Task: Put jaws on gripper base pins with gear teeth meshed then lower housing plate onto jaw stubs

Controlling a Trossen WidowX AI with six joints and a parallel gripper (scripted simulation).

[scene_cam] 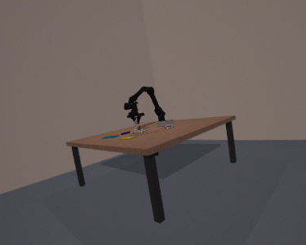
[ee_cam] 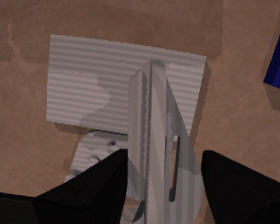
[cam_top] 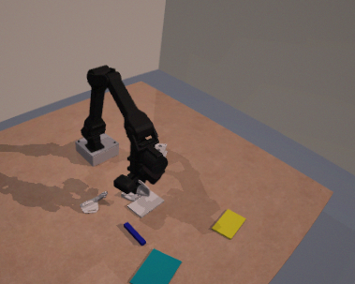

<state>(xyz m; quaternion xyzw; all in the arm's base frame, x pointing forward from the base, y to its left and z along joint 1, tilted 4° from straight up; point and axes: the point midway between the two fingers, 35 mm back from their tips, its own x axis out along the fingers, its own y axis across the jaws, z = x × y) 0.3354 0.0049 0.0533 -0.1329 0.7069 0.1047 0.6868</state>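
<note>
My gripper [cam_top: 137,185] [scene_cam: 136,119] [ee_cam: 165,158] is shut on a pale grey jaw [cam_top: 143,190] [ee_cam: 158,125], a long ridged piece with a slot. The jaw is over the gripper base, crossing its ribbed rectangular plate [cam_top: 145,205] [ee_cam: 85,75] in the wrist view. The base's rounded part with round features [ee_cam: 102,145] shows to the left of the jaw, partly behind a finger. Whether the jaw touches a pin is hidden. The other jaw [cam_top: 91,207] appears to lie on the table left of the base. A white piece [cam_top: 161,148] [scene_cam: 169,127], probably the housing plate, lies behind the arm.
A blue bar [cam_top: 134,233] [scene_cam: 125,133] [ee_cam: 274,65] lies in front of the base. A teal sheet [cam_top: 156,267] [scene_cam: 110,137] is beyond it, and a yellow sheet [cam_top: 229,223] [scene_cam: 127,138] is to the right. The arm stands on a grey block [cam_top: 97,153].
</note>
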